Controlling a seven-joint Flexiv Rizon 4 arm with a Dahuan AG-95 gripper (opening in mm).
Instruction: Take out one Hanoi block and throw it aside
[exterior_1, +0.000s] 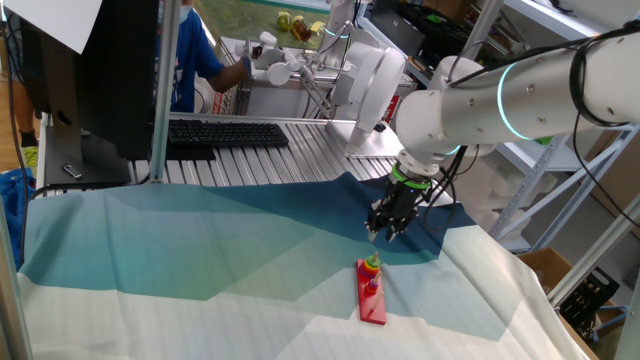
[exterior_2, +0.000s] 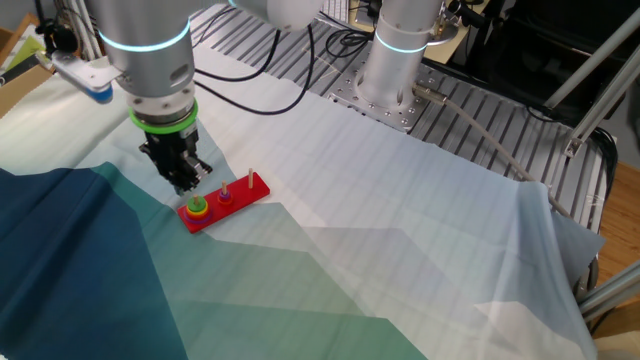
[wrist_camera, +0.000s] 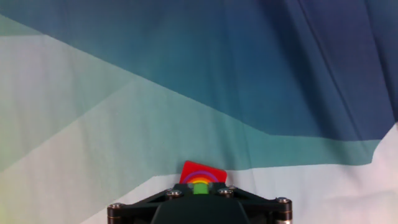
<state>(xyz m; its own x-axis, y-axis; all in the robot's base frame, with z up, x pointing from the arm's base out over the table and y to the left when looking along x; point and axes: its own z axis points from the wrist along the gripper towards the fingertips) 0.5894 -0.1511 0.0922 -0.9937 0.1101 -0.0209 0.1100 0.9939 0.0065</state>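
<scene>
The Hanoi block (exterior_1: 371, 262) is a tiny green piece on top of the ring stack at the far end of the red base (exterior_1: 373, 305). A yellow ring (exterior_2: 198, 211) sits under it. My gripper (exterior_1: 386, 234) hangs just above and behind the stack, not touching it, and its fingers look slightly apart with nothing between them. In the other fixed view the gripper (exterior_2: 188, 181) is right beside the green block (exterior_2: 198, 204). In the hand view the green block (wrist_camera: 200, 187) shows at the lower edge, just over the gripper housing, with the coloured rings and red base (wrist_camera: 202, 168) behind it.
The base (exterior_2: 258, 188) has two more pegs; the middle one carries a small purple piece (exterior_2: 226, 195). A blue, teal and white cloth (exterior_1: 200, 250) covers the table. A keyboard (exterior_1: 225, 133) and a monitor stand at the back. A second robot base (exterior_2: 395, 60) stands beyond the cloth.
</scene>
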